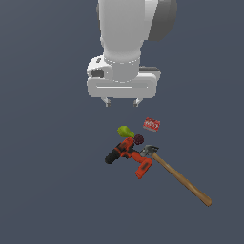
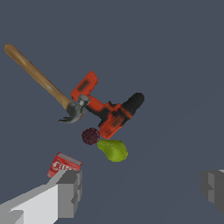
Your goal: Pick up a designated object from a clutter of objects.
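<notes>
The claw hammer (image 1: 178, 175) lies flat, its dark grey head next to the drill and its light-brown wooden handle running toward the exterior view's lower right. It also shows in the wrist view (image 2: 43, 83). My gripper (image 1: 122, 101) hangs open and empty well above the clutter, behind the pear in the exterior view. In the wrist view its two fingers stand wide apart, gripper (image 2: 142, 192), with nothing between them. The hammer is fully visible.
An orange-and-black drill (image 1: 127, 156) lies beside the hammer head; it also shows in the wrist view (image 2: 107, 109). A green pear (image 1: 125, 131), a dark purple ball (image 1: 138, 139) and a small red box (image 1: 151, 125) sit close together behind them.
</notes>
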`<action>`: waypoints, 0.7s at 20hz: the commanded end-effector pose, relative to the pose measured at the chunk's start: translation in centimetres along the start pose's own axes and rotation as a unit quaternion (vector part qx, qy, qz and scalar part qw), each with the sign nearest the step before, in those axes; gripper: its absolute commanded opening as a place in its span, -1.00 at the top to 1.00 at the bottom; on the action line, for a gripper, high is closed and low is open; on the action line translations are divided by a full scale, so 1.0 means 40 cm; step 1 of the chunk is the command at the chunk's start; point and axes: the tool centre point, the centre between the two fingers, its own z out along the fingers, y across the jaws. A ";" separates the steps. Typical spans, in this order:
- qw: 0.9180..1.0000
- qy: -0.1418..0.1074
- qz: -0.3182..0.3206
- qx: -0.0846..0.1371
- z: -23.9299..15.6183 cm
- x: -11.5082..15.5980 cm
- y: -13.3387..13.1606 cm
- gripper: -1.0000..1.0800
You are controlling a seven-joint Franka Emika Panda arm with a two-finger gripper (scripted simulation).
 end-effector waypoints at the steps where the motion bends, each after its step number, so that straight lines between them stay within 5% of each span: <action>1: 1.000 0.000 0.000 0.000 0.000 0.000 0.000 -0.92; 14: 1.000 -0.011 0.025 -0.009 0.029 0.000 0.058 -0.92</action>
